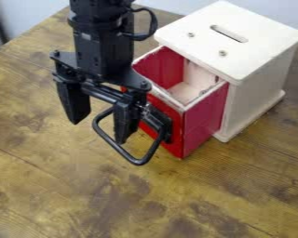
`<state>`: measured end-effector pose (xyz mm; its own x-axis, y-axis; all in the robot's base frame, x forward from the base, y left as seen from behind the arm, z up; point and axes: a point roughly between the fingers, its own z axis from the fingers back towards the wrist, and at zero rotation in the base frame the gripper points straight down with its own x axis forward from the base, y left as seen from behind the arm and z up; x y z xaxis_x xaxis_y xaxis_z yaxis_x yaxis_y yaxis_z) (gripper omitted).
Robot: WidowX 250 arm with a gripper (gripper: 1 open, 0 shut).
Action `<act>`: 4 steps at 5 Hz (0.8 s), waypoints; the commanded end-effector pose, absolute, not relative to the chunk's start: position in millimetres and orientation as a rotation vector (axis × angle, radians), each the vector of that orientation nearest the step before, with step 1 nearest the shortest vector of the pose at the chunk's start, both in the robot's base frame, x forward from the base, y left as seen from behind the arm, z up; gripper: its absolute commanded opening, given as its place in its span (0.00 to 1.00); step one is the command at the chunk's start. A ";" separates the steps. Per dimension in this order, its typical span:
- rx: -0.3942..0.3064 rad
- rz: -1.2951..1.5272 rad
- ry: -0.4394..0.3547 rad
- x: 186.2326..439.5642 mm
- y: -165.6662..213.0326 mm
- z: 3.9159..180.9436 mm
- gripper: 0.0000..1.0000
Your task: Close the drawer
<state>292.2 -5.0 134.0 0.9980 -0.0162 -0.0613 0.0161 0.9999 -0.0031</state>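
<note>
Half the drawer (177,98) is jutting out of the cream cabinet (245,60) (pale inner walls showing), so closing is pending. Gripper (108,107) is hanging wide-spread by the black loop handle (133,139), gripping nothing.

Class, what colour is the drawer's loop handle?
Black; the handle shows best in the camera view.
</note>
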 end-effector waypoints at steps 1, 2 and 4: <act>0.002 -0.021 -0.100 286.6 7.2 124.4 1.00; 0.003 -0.052 -0.189 290.3 14.5 89.9 1.00; 0.007 -0.018 -0.159 314.9 20.5 61.2 1.00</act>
